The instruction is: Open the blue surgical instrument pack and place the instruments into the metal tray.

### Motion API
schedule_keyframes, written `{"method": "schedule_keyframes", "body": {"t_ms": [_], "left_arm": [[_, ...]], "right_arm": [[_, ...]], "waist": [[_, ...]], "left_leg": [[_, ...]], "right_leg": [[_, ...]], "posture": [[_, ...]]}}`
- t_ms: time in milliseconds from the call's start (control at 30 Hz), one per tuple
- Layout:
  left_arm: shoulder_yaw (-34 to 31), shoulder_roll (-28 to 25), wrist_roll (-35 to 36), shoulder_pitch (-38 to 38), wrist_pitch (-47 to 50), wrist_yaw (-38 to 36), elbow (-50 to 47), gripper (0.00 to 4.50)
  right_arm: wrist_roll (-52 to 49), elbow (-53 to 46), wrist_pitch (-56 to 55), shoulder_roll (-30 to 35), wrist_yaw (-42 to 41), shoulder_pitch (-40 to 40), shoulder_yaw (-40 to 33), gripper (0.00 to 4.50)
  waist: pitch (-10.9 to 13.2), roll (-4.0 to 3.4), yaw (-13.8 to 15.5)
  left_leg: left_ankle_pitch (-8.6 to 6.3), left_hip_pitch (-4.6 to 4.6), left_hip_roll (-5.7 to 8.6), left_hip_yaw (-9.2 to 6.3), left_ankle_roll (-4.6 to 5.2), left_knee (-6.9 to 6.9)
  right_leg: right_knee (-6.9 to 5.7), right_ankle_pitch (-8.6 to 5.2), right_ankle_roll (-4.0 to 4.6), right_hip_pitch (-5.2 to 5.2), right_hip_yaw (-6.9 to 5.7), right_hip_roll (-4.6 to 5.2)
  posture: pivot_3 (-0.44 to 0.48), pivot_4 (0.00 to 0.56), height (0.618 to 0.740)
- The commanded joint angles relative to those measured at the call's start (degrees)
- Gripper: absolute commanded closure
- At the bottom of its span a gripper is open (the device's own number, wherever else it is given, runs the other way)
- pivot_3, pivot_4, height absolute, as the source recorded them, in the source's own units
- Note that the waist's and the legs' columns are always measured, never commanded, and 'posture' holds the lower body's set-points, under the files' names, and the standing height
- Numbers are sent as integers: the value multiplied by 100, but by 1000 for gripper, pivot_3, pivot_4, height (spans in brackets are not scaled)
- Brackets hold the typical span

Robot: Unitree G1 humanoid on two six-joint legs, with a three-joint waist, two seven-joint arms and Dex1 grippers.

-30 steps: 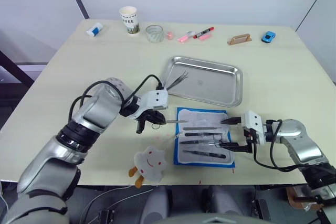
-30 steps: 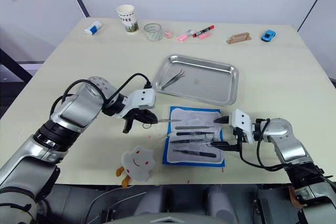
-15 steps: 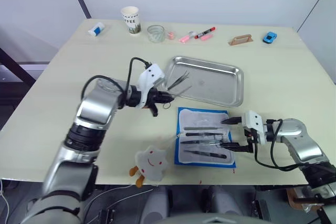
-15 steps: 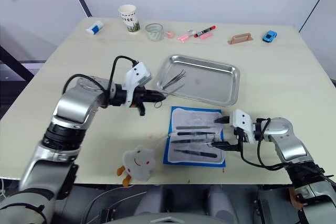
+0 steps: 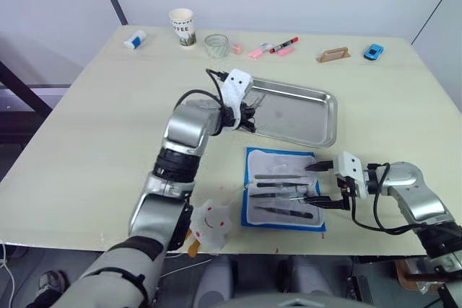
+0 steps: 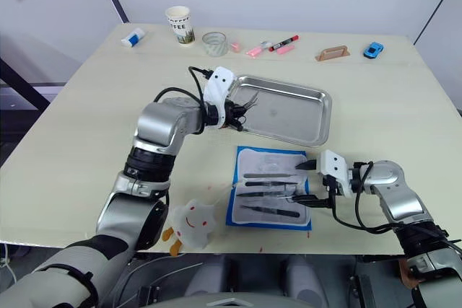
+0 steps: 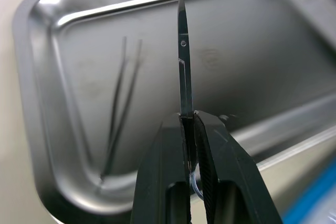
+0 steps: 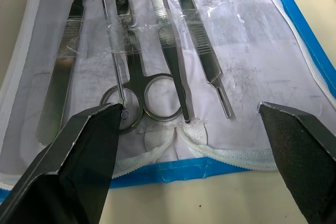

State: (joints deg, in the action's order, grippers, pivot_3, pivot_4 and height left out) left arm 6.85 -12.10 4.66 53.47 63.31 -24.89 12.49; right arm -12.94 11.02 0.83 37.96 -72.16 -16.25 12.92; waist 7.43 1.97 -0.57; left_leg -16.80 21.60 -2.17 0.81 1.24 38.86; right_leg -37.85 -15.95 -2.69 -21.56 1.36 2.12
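The left gripper (image 7: 188, 124) is clamped on a pair of slim scissors (image 7: 182, 61), which are pinched between the two black fingers with the pointed blades projecting straight ahead of the fingertips. The metal tray (image 5: 317, 99) lies directly beneath and ahead of this gripper, and the scissors are held above its floor, apart from it. A pair of tweezers (image 7: 119, 109) is seen lying in the tray, just beside the held blades. The right gripper (image 8: 194, 145) is spread wide, with nothing held between its fingers, and it is poised at the edge of the opened blue surgical instrument pack (image 5: 248, 216). The pack lies immediately in front of the right fingertips, its white lining exposed, and the remaining instruments (image 8: 157, 56) are laid side by side in it: ring-handled scissors, forceps, a probe and flat-handled tools, just ahead of the open fingers.
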Motion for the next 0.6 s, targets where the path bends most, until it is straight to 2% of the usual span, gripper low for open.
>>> {"method": "schedule_keyframes", "body": {"t_ms": [33,300,600], "left_arm": [[8,258,-181,466,-434,432,676,4491],[-184,738,-264,1003,-871,1096,1997,4491],[-280,890,-252,1128,-1037,1311,2444,4491]], "right_arm": [[538,315,311,94,31,286,419,0],[538,280,343,99,38,311,432,0],[555,275,358,110,-3,283,459,0]], "waist": [[0,1,1],[2,-3,-2],[3,-4,-4]], "left_leg": [[0,1,1,-1,0,0],[0,4,3,0,-1,0],[2,5,4,-1,-4,0]], "right_leg": [[0,0,0,0,-2,0],[2,0,-1,-1,-3,0],[2,0,-1,-1,-4,0]], "posture": [[0,150,740],[0,150,740],[0,150,740]]}}
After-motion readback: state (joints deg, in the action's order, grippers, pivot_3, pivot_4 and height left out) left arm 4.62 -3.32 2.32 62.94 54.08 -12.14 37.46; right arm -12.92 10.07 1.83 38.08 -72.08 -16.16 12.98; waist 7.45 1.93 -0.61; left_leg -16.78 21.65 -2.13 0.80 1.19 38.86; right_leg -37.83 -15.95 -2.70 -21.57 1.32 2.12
